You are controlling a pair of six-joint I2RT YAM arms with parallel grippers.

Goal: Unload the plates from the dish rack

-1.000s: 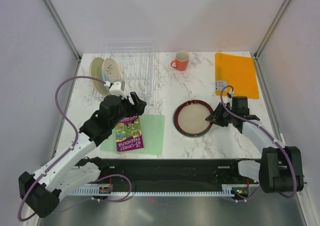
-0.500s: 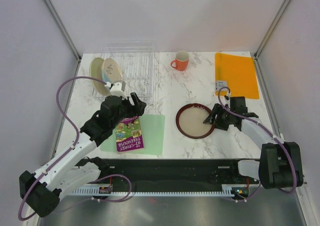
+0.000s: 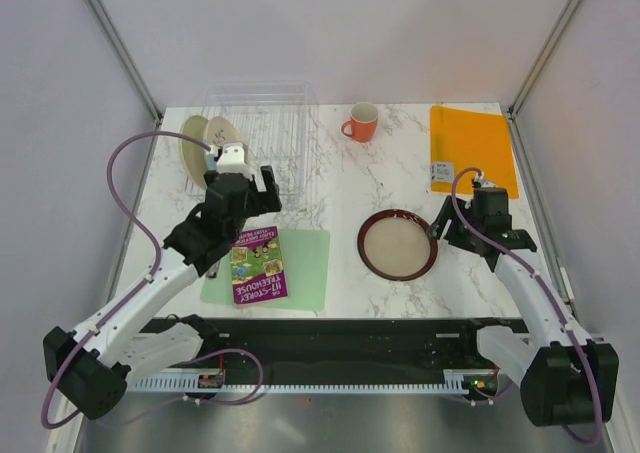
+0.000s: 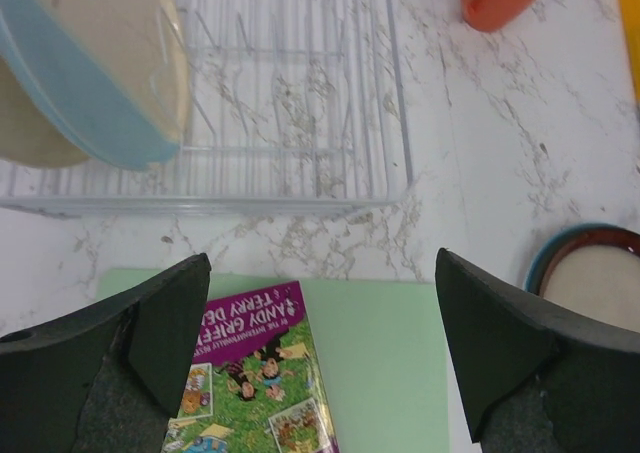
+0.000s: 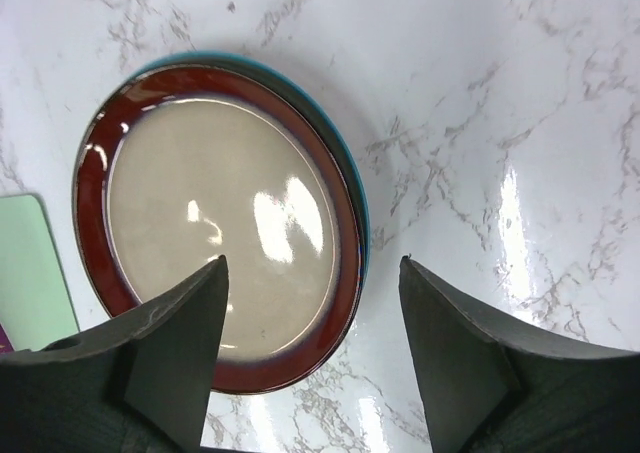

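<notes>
**Fingers free: two plates stacked, two racked.**
Left fingers (image 4: 150, 343) spread wide before the dish rack (image 4: 300, 103), whose dividers prop the blue-and-cream plate (image 4: 90, 93) and yellow-green plate (image 4: 30, 133) upright at its left end. Right fingers (image 5: 170, 343) stand apart over the red-rimmed plate (image 5: 220, 233), laid flat on a teal-edged plate (image 5: 360, 228) on the desk (image 5: 520, 123).
</notes>
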